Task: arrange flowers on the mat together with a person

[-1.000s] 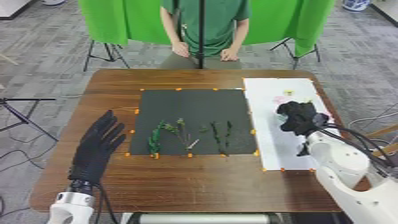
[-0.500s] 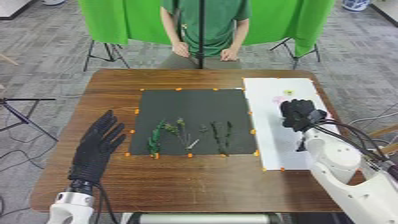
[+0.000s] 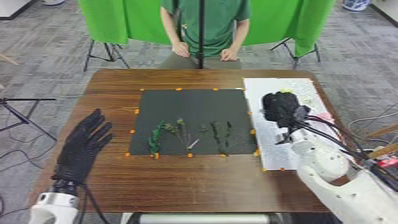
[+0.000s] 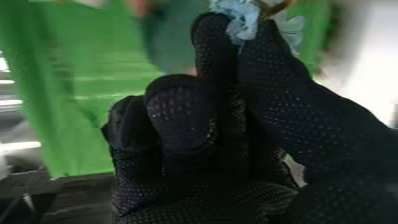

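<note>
My right hand [image 3: 282, 107] is over the white sheet [image 3: 282, 161] on the right. In the right wrist view, thumb and finger of the right hand [image 4: 213, 125] pinch a pale blue flower [image 4: 233, 17], while the other fingers are curled. Green sprigs [image 3: 155, 139], thin stems with small heads [image 3: 182, 131] and darker green stems [image 3: 218, 136] lie on the lower half of the dark mat [image 3: 191, 102]. A yellow flower [image 3: 286, 91] shows just beyond the right hand, and a pink one [image 3: 324, 117] lies near the sheet's right edge. My left hand [image 3: 80, 147] stays open, left of the mat.
The brown wooden table [image 3: 195, 185] extends around the mat and the sheet. Small orange tape pieces mark the edges of both. A thin dark pole [image 3: 202, 30] stands at the far side, before a green cloth [image 3: 115, 22].
My right hand has shifted left over the white sheet, toward the mat, and the pink flower has come into sight at its right. The left hand has moved slightly left and toward me.
</note>
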Motion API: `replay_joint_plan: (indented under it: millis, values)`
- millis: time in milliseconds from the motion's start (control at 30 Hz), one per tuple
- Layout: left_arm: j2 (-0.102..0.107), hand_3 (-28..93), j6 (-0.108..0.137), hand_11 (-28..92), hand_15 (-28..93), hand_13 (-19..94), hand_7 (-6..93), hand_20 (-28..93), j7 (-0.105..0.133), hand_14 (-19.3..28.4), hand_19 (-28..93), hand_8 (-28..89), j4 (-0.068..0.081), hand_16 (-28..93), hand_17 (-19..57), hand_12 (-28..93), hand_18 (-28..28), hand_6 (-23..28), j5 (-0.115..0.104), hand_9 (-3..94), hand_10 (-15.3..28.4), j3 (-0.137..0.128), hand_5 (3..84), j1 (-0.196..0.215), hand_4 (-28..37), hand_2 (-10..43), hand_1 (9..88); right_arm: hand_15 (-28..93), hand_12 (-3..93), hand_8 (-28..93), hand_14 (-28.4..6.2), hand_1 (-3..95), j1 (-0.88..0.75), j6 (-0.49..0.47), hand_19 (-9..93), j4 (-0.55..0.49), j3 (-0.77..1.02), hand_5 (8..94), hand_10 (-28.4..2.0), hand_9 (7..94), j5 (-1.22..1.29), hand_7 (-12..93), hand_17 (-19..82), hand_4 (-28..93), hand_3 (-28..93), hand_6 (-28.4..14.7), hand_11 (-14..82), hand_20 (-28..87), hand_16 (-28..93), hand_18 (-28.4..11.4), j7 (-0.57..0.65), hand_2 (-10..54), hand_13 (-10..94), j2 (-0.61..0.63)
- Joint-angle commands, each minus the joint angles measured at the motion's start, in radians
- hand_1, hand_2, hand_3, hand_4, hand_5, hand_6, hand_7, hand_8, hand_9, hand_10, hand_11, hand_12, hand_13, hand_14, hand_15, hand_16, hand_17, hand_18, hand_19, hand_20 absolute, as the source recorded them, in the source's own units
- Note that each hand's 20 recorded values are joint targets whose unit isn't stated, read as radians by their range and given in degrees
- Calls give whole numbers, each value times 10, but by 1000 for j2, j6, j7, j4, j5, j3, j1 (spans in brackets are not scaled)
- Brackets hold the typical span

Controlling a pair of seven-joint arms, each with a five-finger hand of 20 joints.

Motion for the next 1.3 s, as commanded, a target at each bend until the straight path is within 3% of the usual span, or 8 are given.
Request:
replay_joint_plan:
  millis: [33, 133, 233, 567, 700, 800, 1100, 1300]
  values:
    - [50, 669, 36, 172, 139, 171, 195, 67, -2, 118, 382, -108, 10, 65, -108, 147, 200, 27, -15, 176, 93, -21, 269, 20, -255, -67, 303, 675, 457, -31, -47, 513, 318, -54, 932, 36, -196, 742, -50, 887, 45, 452, 445, -236, 826, 23, 153, 461, 270, -171, -252, -95, 799, -293]
    - [58, 670, 19, 173, 140, 171, 195, 67, -15, 118, 382, -107, 24, 65, -108, 147, 200, 27, -12, 176, 93, -8, 269, -4, -256, -66, 302, 672, 458, -32, -47, 511, 365, -103, 932, 75, -280, 745, -49, 890, 17, 446, 444, -225, 822, 22, 144, 462, 274, -172, -321, -95, 800, -377]
    - [68, 669, 29, 174, 140, 170, 196, 67, -10, 117, 383, -107, 34, 65, -108, 148, 200, 26, -14, 175, 93, 10, 268, -29, -256, -65, 302, 669, 458, -33, -48, 511, 369, -147, 932, 115, -314, 748, -48, 890, -37, 441, 444, -226, 820, 22, 138, 460, 276, -172, -379, -95, 800, -445]
    - [107, 669, 40, 173, 138, 166, 197, 66, -20, 116, 382, -108, 39, 65, -109, 148, 200, 25, 2, 173, 92, 36, 265, -57, -256, -63, 301, 666, 435, -54, -49, 527, 386, -176, 932, 233, -425, 758, -54, 900, -200, 419, 441, -255, 807, 24, 115, 459, 279, -173, -440, -95, 798, -560]
    - [118, 668, 22, 172, 136, 166, 197, 65, -19, 115, 382, -108, 44, 66, -109, 147, 199, 25, -43, 173, 91, 52, 264, -72, -256, -63, 301, 665, 426, -57, -49, 530, 365, -166, 932, 274, -416, 763, -57, 902, -266, 406, 438, -265, 803, 28, 106, 458, 280, -174, -429, -95, 797, -601]
    - [124, 668, 13, 174, 138, 166, 197, 66, -28, 116, 383, -108, 48, 67, -110, 148, 200, 25, -26, 173, 91, 59, 264, -88, -256, -63, 301, 666, 422, -55, -50, 531, 363, -145, 932, 296, -416, 764, -58, 904, -294, 401, 437, -270, 801, 30, 103, 457, 279, -174, -406, -95, 796, -615]
    - [122, 669, 0, 174, 139, 165, 197, 66, -36, 116, 384, -108, 56, 67, -109, 148, 200, 24, -44, 173, 92, 71, 263, -104, -256, -63, 300, 678, 418, -42, -51, 527, 343, -165, 932, 329, -381, 754, -55, 895, -361, 391, 428, -277, 796, 34, 94, 459, 285, -172, -403, -95, 781, -640]
    - [120, 669, -6, 175, 140, 165, 196, 66, -39, 117, 384, -108, 60, 67, -109, 148, 200, 24, -46, 173, 92, 73, 263, -112, -256, -63, 300, 707, 372, -45, -65, 437, 340, -185, 918, 320, -391, 657, -66, 789, -376, 402, 379, -282, 785, 13, 156, 455, 271, -171, -337, -95, 713, -632]
